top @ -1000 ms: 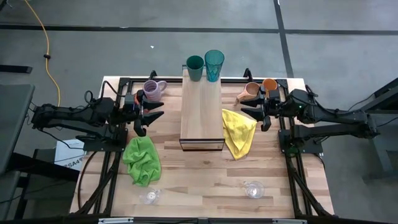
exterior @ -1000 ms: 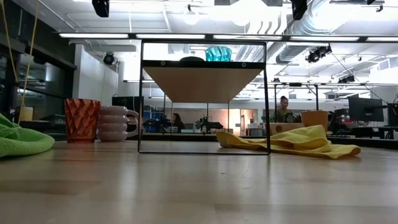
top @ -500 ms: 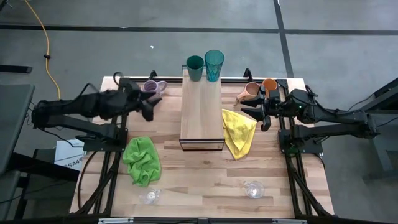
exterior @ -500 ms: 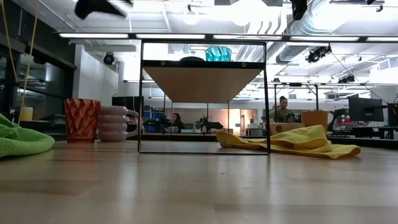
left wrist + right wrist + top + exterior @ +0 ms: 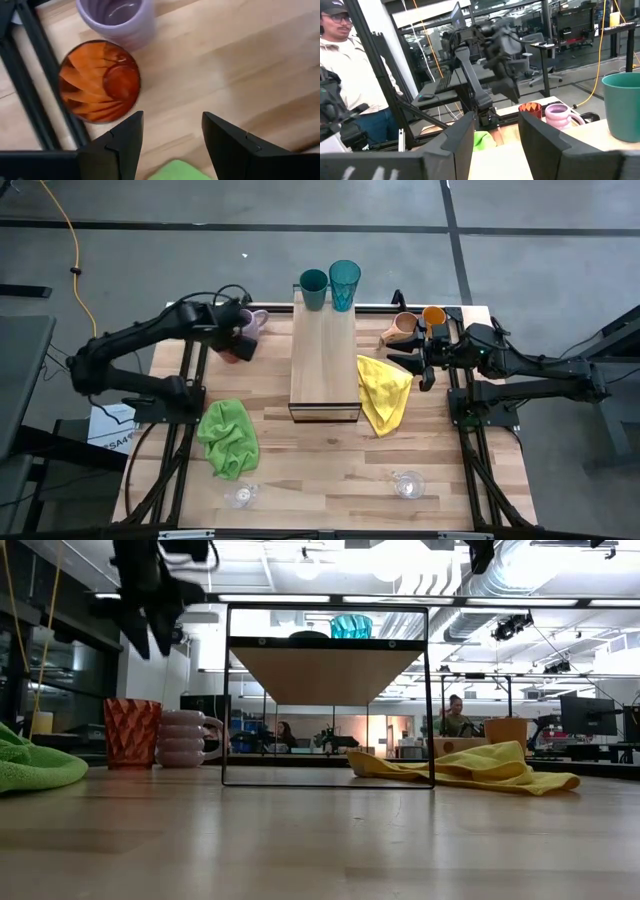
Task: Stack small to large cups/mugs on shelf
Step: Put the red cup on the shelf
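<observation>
My left gripper (image 5: 239,343) hangs open, pointing down, above the far-left of the table. Just below and beside it stand the amber-orange tumbler (image 5: 100,82) and the lavender mug (image 5: 117,17), both upright on the table; in the low view the gripper (image 5: 150,618) is well above the tumbler (image 5: 132,733). Two teal tumblers (image 5: 314,288) (image 5: 344,283) stand on the far end of the shelf (image 5: 325,370). The tan mug (image 5: 402,328) and orange cup (image 5: 434,316) sit at the far right, next to my right gripper (image 5: 413,366), which is open and level.
A green cloth (image 5: 228,438) lies on the left and a yellow cloth (image 5: 385,392) beside the shelf's right side. Two clear glasses (image 5: 241,496) (image 5: 407,484) stand near the front edge. A person (image 5: 345,75) stands beyond the table.
My left gripper has swung toward the table's far edge and tipped from level to pointing down, coming over the amber-orange tumbler and dropping into the low view. Its fingers have stayed open. No cup has moved.
</observation>
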You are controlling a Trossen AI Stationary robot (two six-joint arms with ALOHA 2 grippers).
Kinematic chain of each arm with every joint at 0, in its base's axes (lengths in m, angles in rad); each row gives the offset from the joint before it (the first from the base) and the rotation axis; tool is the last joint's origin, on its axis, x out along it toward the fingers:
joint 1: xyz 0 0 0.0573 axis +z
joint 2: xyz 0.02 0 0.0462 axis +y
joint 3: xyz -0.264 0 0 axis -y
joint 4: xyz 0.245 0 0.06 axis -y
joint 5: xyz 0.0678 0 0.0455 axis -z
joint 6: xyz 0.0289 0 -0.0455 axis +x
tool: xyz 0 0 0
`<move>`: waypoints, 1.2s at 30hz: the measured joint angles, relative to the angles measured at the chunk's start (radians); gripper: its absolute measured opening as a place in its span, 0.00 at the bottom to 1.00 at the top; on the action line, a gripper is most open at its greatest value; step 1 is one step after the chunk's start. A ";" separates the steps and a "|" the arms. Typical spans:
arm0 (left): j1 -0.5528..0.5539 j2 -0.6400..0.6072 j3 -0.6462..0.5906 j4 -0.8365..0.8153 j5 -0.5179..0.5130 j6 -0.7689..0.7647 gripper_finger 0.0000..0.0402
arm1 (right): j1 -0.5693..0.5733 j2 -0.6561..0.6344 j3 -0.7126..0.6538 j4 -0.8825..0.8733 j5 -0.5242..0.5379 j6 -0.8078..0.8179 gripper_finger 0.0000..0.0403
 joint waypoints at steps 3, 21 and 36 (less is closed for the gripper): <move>0.052 0.057 0.000 0.002 -0.004 0.051 0.48 | 0.000 0.000 0.000 -0.008 0.000 0.000 0.36; 0.121 0.282 -0.003 -0.003 -0.063 0.164 0.48 | 0.000 0.000 0.000 -0.032 -0.001 -0.003 0.36; 0.122 0.304 -0.156 0.125 -0.034 0.135 0.47 | 0.000 0.000 0.000 -0.032 -0.001 -0.003 0.36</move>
